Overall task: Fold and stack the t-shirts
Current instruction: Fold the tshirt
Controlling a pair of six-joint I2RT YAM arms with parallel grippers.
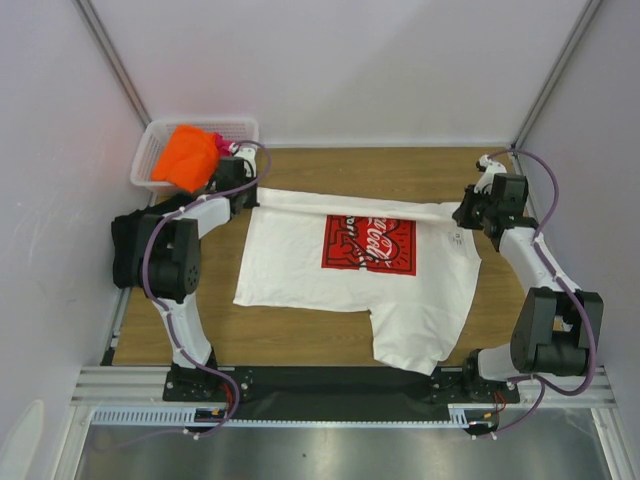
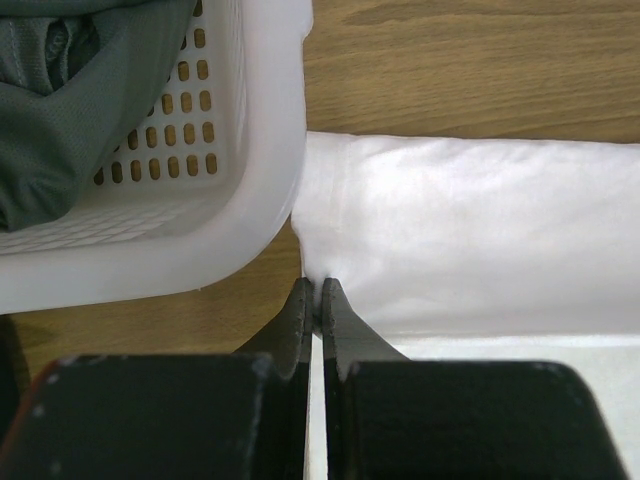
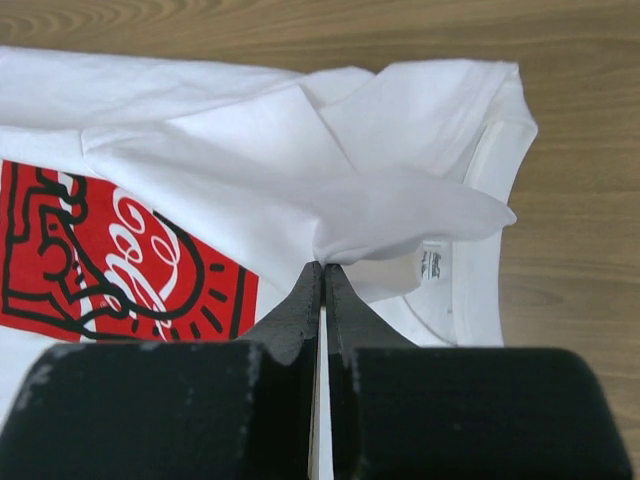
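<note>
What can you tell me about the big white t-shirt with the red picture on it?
The big white t-shirt is soft, thin-looking cloth with a red chest graphic bearing white script and black line drawings. It lies spread on the wooden table, its small neck label towards the right arm, one sleeve pointing at the near edge. Its far edge is folded over in a band. The left gripper and right gripper each pinch an end of that fold.

top view: high, near edge, looking down on table (image 1: 400, 165). wrist views: close, low; all share white t-shirt (image 1: 300, 262).
</note>
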